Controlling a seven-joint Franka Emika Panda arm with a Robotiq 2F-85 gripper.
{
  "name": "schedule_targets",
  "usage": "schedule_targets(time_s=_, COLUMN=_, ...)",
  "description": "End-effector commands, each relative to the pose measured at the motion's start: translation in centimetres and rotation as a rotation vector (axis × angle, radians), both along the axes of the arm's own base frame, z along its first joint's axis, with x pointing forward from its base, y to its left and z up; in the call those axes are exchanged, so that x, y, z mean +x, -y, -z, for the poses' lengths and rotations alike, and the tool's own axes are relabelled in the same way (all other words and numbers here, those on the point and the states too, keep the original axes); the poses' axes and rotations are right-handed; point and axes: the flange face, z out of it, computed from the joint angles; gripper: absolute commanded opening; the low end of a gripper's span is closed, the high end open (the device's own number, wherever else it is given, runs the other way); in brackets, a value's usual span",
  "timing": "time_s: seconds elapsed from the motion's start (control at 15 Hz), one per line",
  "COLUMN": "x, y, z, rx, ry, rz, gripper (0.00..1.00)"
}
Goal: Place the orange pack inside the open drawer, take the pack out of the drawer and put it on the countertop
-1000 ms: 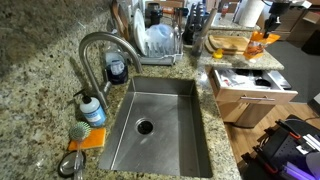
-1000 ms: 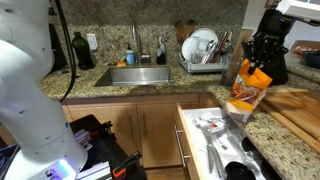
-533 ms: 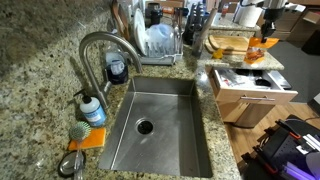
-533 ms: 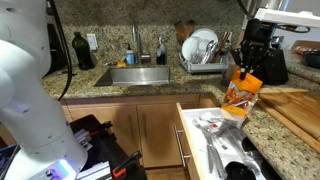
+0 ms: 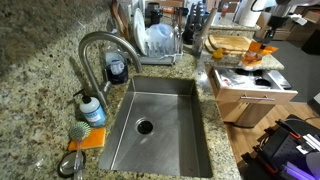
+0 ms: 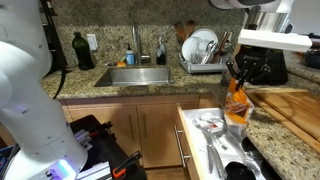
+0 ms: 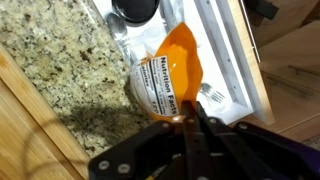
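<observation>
Orange pack (image 5: 257,52) has come lower than a second ago and hangs just above the open drawer (image 5: 255,88) in an exterior view. In an exterior view, the gripper (image 6: 236,80) pinches its top tight, and the pack is over the drawer's edge. In the wrist view, the drawer's rim sits beside the pack, so it should go further in.

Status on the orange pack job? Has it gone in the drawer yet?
Done: the drawer is open and the end effector is shut on the orange pack.
In hand: the pack hangs in the air near the countertop edge, above the drawer's rim in the wrist view.
Left: it is not in the drawer now. It likely has to be lowered in, then taken out onto the countertop.
</observation>
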Motion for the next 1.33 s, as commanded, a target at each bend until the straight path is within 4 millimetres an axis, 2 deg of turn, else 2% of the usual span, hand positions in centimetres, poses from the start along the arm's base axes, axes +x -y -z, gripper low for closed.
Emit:
schedule_targets(time_s=0.0, x=-2.7, y=-0.5, z=-0.3, rx=0.067, ry=0.067, rz=0.091, gripper=0.00)
schedule_targets(time_s=0.2, x=-3.5, y=-0.9, z=-0.3, rx=0.080, ry=0.095, rz=0.128, gripper=0.00)
schedule_targets(time_s=0.4, x=-3.8, y=-1.0, z=0.3, rx=0.022, ry=0.116, rz=0.158, gripper=0.00)
schedule_targets(time_s=0.73, x=-4.5, y=-2.5, z=2.4, rx=0.026, ry=0.032, rz=0.144, gripper=0.00)
schedule_targets(time_s=1.27, x=-5.3, y=-2.6, z=5.3, rx=-0.030, ry=-0.039, rz=0.167, gripper=0.00)
